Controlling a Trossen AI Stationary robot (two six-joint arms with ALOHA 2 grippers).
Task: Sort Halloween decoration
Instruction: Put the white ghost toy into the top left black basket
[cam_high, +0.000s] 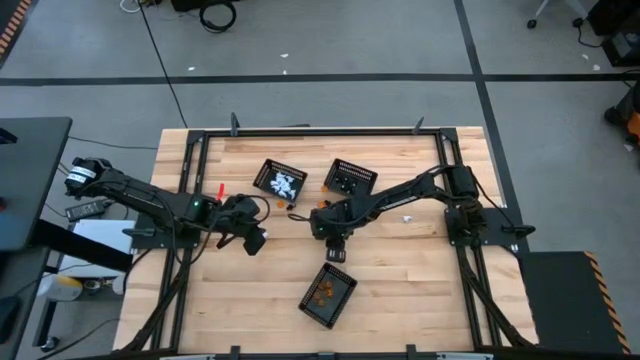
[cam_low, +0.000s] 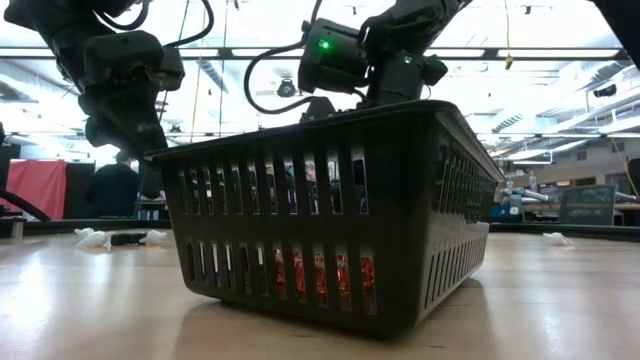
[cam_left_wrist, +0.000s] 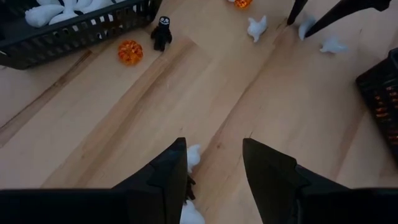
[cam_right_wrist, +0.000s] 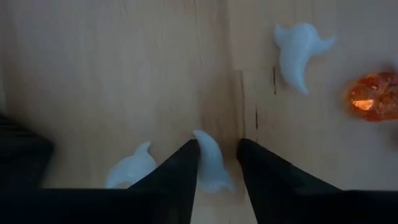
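Tiny trinkets lie on the wooden table between my grippers: white ghosts (cam_left_wrist: 257, 27), an orange pumpkin (cam_left_wrist: 130, 52) and a black figure (cam_left_wrist: 162, 31). My right gripper (cam_high: 335, 252) is low over the table's middle. Its fingers (cam_right_wrist: 217, 152) stand narrowly open on either side of a white ghost (cam_right_wrist: 211, 163) that lies on the wood. My left gripper (cam_high: 252, 240) is open left of the middle, pointing down. A white ghost (cam_left_wrist: 194, 157) lies on the table well below its fingers (cam_left_wrist: 214, 155). My right gripper comes from above, pointing down. One finger (cam_right_wrist: 186, 165) lies against the ghost's side (cam_right_wrist: 202, 155), and a strip of wood shows between the ghost and the other finger. The ghost rests on the table. My left gripper: its fingers do not touch the ghost below it.
Three black mesh baskets stand on the table. One at the far middle holds white ghosts (cam_high: 281, 180), one beside it holds dark pieces (cam_high: 351, 179), and one near the front edge holds orange pieces (cam_high: 328, 295). Another ghost (cam_right_wrist: 298, 53) and a pumpkin (cam_right_wrist: 376, 96) lie near my right gripper.
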